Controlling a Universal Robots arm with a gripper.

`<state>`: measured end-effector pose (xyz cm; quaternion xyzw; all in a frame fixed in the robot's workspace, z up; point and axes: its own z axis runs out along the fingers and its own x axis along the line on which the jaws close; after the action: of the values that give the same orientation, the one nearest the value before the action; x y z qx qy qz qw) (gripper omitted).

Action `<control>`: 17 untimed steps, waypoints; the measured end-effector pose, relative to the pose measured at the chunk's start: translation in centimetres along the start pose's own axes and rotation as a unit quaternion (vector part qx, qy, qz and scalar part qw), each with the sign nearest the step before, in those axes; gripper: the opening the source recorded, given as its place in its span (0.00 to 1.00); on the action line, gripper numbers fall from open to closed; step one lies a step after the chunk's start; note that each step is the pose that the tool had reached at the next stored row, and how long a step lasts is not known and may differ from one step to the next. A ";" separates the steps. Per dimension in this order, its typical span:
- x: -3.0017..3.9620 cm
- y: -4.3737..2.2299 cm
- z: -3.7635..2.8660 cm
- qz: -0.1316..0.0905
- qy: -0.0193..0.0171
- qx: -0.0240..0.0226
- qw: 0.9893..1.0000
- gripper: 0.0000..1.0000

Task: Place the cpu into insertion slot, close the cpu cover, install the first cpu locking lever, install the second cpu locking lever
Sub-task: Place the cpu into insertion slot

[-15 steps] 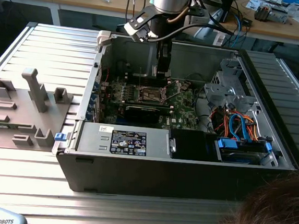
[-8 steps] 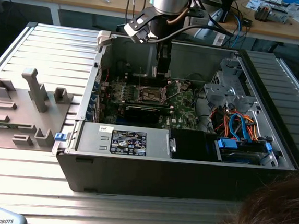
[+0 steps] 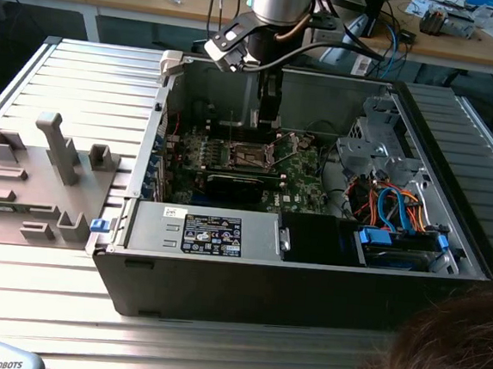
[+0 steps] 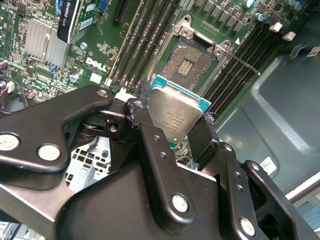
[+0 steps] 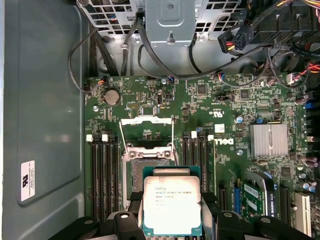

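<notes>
My gripper (image 5: 172,212) is shut on the cpu (image 5: 172,205), a flat square chip with a silver top and a green edge, gripped by two opposite sides between black fingers (image 4: 145,125). It hangs above the green motherboard, just off to one side of the insertion slot (image 5: 149,167), whose dark socket lies uncovered. The cpu cover (image 5: 147,121), a thin silver frame, stands swung open at the slot's far side, with thin lever rods (image 5: 173,142) raised alongside. In the exterior view my gripper (image 3: 267,122) reaches down into the open computer case over the insertion slot (image 3: 251,156).
Black memory slots (image 5: 105,170) flank the socket on both sides. A black graphics card (image 3: 238,184), a power supply (image 3: 199,232) and a drive cage with cables (image 3: 383,205) sit inside the case. A grey fixture tray (image 3: 40,175) lies outside. A person's hair (image 3: 447,357) shows nearby.
</notes>
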<state>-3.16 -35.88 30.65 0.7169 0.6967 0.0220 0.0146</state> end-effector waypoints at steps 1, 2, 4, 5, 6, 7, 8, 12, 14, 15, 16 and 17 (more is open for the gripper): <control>0.00 0.00 0.02 0.000 0.000 0.000 1.000 0.54; 0.00 0.00 0.03 0.000 0.000 0.000 1.000 0.54; 0.00 0.00 0.06 0.000 0.000 0.000 1.000 0.54; 0.00 -0.01 0.09 0.000 0.000 0.000 1.000 0.54; 0.00 0.00 0.11 0.000 0.000 0.000 1.000 0.54; 0.00 -0.01 0.12 0.000 0.000 0.000 1.000 0.54; 0.00 -0.01 0.13 0.000 0.000 0.000 1.000 0.54; 0.00 -0.01 0.19 0.000 0.000 0.000 1.000 0.54; 0.00 -0.01 0.21 0.000 0.000 0.000 1.000 0.54; 0.00 -0.01 0.22 0.000 0.000 0.000 1.000 0.54; 0.00 -0.01 0.24 0.000 0.000 0.000 1.000 0.54; 0.00 -0.01 0.26 0.000 0.000 0.000 1.000 0.54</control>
<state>-3.16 -35.88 30.39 0.7169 0.6967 0.0220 0.0146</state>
